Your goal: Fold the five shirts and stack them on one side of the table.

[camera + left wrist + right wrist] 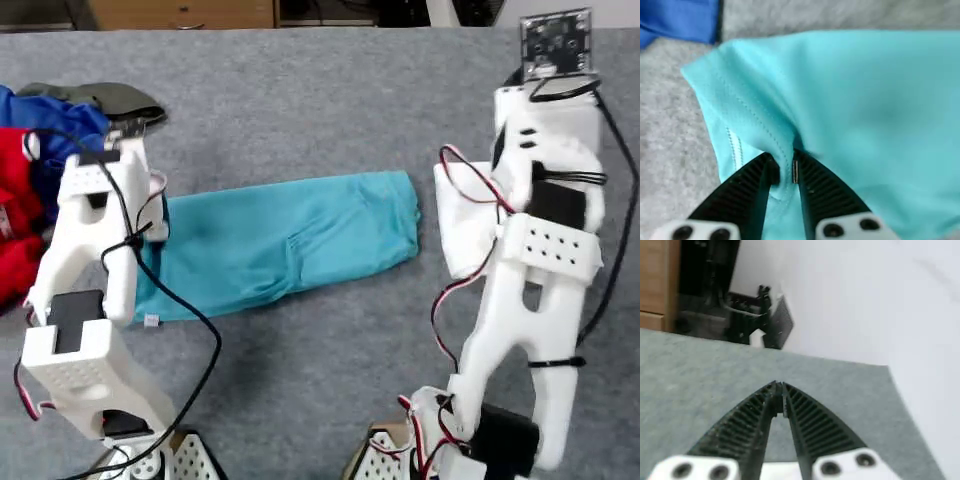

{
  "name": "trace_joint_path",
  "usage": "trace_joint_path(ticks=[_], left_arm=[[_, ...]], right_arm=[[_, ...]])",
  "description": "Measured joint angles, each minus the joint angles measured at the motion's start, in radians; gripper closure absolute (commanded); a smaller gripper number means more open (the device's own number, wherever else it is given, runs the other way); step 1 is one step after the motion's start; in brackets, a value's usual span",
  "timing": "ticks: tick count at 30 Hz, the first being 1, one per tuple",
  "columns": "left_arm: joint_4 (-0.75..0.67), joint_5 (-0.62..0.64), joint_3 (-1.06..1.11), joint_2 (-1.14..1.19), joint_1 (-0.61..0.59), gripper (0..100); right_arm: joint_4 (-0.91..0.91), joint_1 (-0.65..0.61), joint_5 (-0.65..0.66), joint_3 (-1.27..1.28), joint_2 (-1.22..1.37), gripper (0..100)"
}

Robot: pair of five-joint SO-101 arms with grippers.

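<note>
left hand pinches the teal shirt

the left hand (788,167) is clamped on a raised fold at the edge of the teal shirt (290,245), which lies as a long strip across the middle of the grey worktop (300,100). the right hand (779,392) has its tips together and holds nothing. a red shirt (15,200), a blue shirt (50,120) and a dark shirt (105,98) are heaped beside the left arm.
</note>
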Motion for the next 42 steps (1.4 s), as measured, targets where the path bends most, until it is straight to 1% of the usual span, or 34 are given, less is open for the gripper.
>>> trace_joint_path(ticks=[2, 5, 7, 10, 15, 23, 30, 34, 37, 42], left_arm=[[0.058, 0.008, -0.064, 0.000, 0.031, 98], [0.112, 0.012, -0.123, 0.000, 0.080, 98], [0.144, 0.020, -0.158, 0.000, 0.120, 98], [0.163, 0.077, -0.190, 0.000, 0.186, 98], [0.163, 0.140, -0.244, 0.000, 0.313, 98], [0.161, 0.235, -0.365, 0.000, 0.450, 98], [0.109, 0.347, -0.410, 0.000, 0.580, 98], [0.066, 0.391, -0.413, 0.000, 0.618, 98], [0.061, 0.405, -0.413, 0.000, 0.615, 98], [0.060, 0.414, -0.413, 0.000, 0.522, 98]], right_arm=[[-0.031, 0.031, 0.009, -0.003, 0.000, 99.6], [-0.055, 0.101, 0.054, -0.048, 0.000, 99.6], [-0.058, 0.150, 0.060, -0.080, 0.005, 99.6], [-0.058, 0.198, 0.058, -0.118, 0.035, 99.6], [-0.058, 0.221, 0.060, -0.144, 0.064, 99.6], [-0.058, 0.232, 0.060, -0.158, 0.069, 99.6], [-0.058, 0.233, 0.060, -0.158, 0.069, 99.6], [-0.058, 0.233, 0.060, -0.158, 0.069, 99.6], [-0.058, 0.233, 0.060, -0.158, 0.069, 99.6], [-0.058, 0.233, 0.060, -0.158, 0.069, 99.6]])
